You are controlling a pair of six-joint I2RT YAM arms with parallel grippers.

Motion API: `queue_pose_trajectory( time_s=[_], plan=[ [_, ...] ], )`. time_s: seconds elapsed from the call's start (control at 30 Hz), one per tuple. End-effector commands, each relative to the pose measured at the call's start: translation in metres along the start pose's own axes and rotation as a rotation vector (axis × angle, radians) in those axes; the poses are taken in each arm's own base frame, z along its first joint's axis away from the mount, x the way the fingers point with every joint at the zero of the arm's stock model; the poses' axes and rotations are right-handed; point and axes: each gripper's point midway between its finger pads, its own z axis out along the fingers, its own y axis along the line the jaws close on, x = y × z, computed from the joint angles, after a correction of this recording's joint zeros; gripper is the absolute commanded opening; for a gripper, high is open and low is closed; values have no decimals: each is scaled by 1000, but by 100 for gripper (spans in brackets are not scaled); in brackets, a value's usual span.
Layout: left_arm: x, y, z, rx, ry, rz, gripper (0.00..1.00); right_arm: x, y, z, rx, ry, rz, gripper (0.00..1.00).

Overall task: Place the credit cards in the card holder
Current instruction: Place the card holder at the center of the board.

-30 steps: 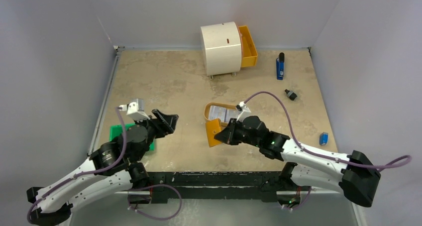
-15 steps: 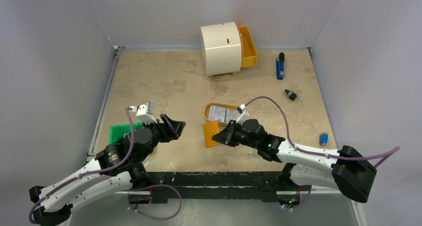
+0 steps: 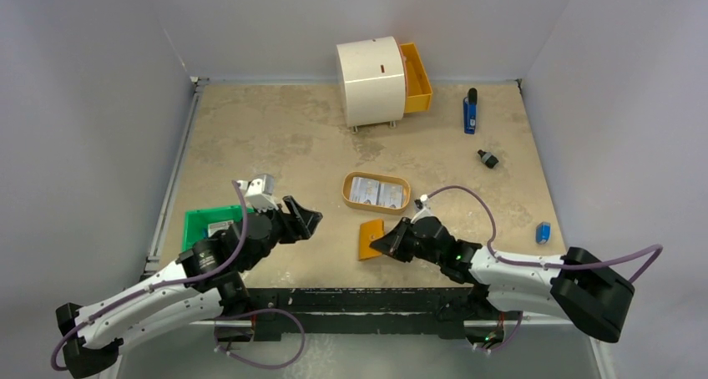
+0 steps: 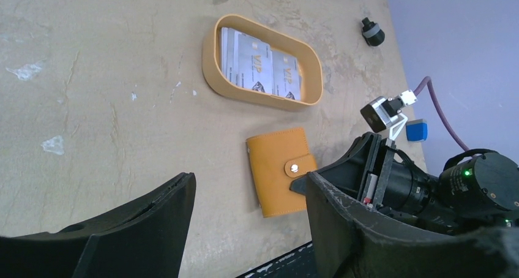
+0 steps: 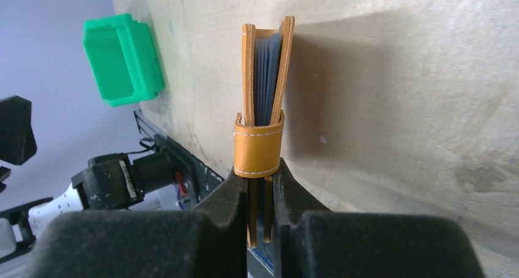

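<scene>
A tan oval tray with a raised rim (image 4: 260, 98) sits on the mottled beige table, and the pale credit cards with grey-blue print (image 4: 260, 70) are laid overlapping in two side-by-side groups inside it. Just on the near side of this tray, apart from it, a square tan leather card holder with a snap strap (image 3: 367, 238) is gripped at its strap edge by the right gripper (image 3: 381, 245), whose fingers are clenched on both faces. The holder is fastened by the strap, though its far end gapes slightly. The right arm is stretched low along the near edge, its forearm reaching leftward toward the tray. The left arm is extended low from the near left, with its wrist aimed at the tray. The left gripper (image 3: 305, 216) is held to the tray's left with its jaws spread wide and nothing between them. A green plastic bin (image 3: 200, 223) is seen well to the left of the tray.
</scene>
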Motion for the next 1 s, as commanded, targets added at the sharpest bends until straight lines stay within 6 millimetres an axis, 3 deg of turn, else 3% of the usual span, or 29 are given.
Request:
queue_pose_trajectory(
  time_s=[0.0,0.2,0.57,0.8,0.97],
  plan=[
    [3,-14,6,51,8,-43,64,-17,18,-1,-67,-88,82,0],
    [10,-14,12,45,30,-52,63,-16,6,7,-36,-96,196,0],
    [13,-14,13,38,40,-53,62,-21,0,16,17,-123,203,0],
    [21,-10,17,29,57,-49,62,-20,-6,12,46,-121,168,24],
    [26,-14,23,31,78,-35,61,-19,-16,10,74,-122,158,30]
  ],
)
